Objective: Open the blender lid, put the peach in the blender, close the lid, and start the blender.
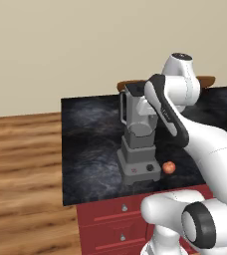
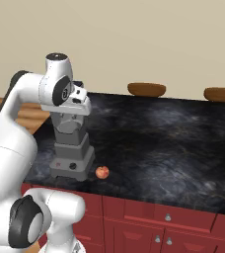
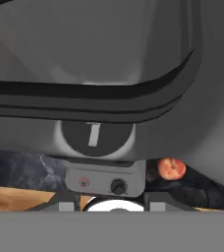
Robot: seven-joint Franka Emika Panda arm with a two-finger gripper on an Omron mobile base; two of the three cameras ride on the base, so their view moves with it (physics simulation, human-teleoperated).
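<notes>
1. The gripper (image 3: 112, 205) hovers in front of the upper part of the blender (image 1: 138, 144) jar, below its top, looking down. Its fingertips (image 3: 65, 205) are barely visible at the bottom edge of the hand view, set apart, with nothing seen between them. I cannot tell for certain how wide they stand.

2. The hand view shows the dark rounded-square rim of the jar, and through the clear jar a dark disc at its bottom. The blender lid is on, as can be told from the left base view; the arm covers the jar top only in the right base view.

3. Further down, the blender's stepped grey base carries a small red mark and a black knob (image 3: 117, 186) on its front face.

4. The peach (image 1: 169, 168) lies on the dark marbled counter (image 2: 173, 143), just beside the blender's base on the knob side, not touching it.

5. Handling, as a judgement: the peach is light, round and soft, likely to roll and to bruise, so a gentle pinch across its middle from above suits it. The lid looks thin, stiff and light, best taken by opposite edges.

6. Beyond the counter stand brown stool tops (image 2: 146, 89); below it are red drawers (image 2: 168, 217).
</notes>
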